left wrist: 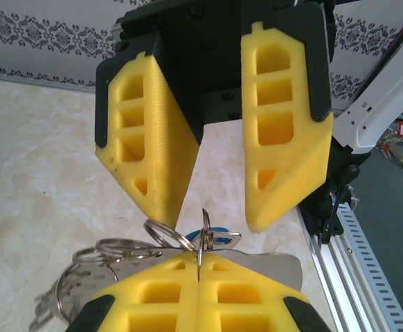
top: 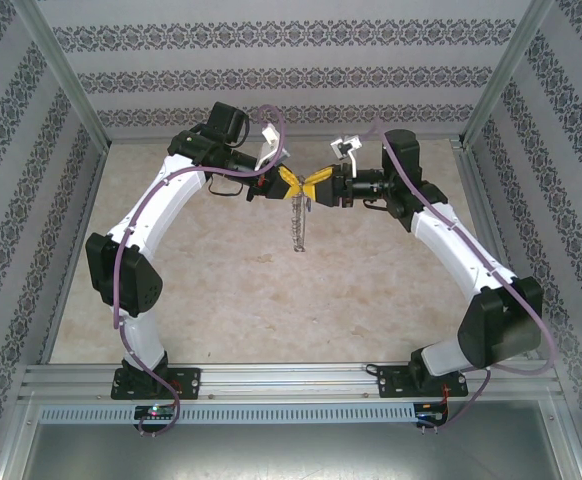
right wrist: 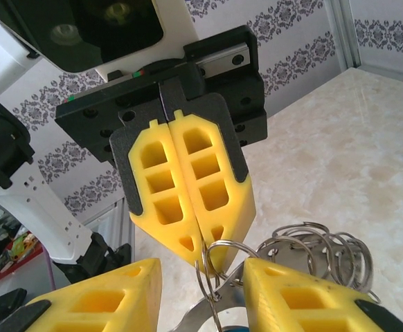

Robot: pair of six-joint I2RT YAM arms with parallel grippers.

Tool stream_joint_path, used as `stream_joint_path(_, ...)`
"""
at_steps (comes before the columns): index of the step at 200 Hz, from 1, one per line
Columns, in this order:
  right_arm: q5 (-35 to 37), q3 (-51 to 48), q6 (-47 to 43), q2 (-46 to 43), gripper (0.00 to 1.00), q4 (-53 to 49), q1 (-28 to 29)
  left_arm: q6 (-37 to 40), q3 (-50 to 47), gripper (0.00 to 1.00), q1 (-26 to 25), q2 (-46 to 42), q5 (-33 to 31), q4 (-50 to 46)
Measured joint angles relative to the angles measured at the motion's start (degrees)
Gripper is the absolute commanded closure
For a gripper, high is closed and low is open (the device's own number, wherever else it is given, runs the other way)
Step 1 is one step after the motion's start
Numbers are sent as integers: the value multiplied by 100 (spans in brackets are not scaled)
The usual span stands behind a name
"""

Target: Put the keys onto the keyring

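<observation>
- Presently the tiny blue-headed silver key [left wrist: 216, 234] sits just off the tips of the right gripper [left wrist: 210, 218], whose jaws stand apart, unclamped.
- The left gripper [left wrist: 199, 268], jaws together, pinches a ring of the silvery chain-like keyring [left wrist: 118, 250] dangling below it.
- Unsupported, the key may drop; the thin ring may twist free.

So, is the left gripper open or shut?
Shut: the left gripper has its yellow fingers together, pinching a wire of the keyring.
</observation>
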Motion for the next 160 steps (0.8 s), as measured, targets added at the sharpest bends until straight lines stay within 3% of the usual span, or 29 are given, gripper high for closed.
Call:
stream_joint_path(16, -15, 42, -20, 74, 69, -24, 50, 0, 4, 100, 0, 0, 2, -7)
stream_joint_path(50, -13, 46, -83, 131, 90, -72, 55, 0, 7, 100, 0, 0, 11, -57)
stream_joint_path(71, -42, 52, -133, 131, 98, -83, 59, 0, 7, 100, 7, 0, -9, -74)
stream_joint_path(110, -42, 52, -157, 129, 100, -83, 59, 0, 7, 100, 7, 0, -7, -79)
stream_joint_path(135, -35, 83, -221, 127, 100, -186, 59, 35, 17, 71, 7, 0, -13, -79)
stream_joint_path(160, 37, 164, -455, 127, 100, -592, 52, 55, 157, 60, 44, 0, 9, -131)
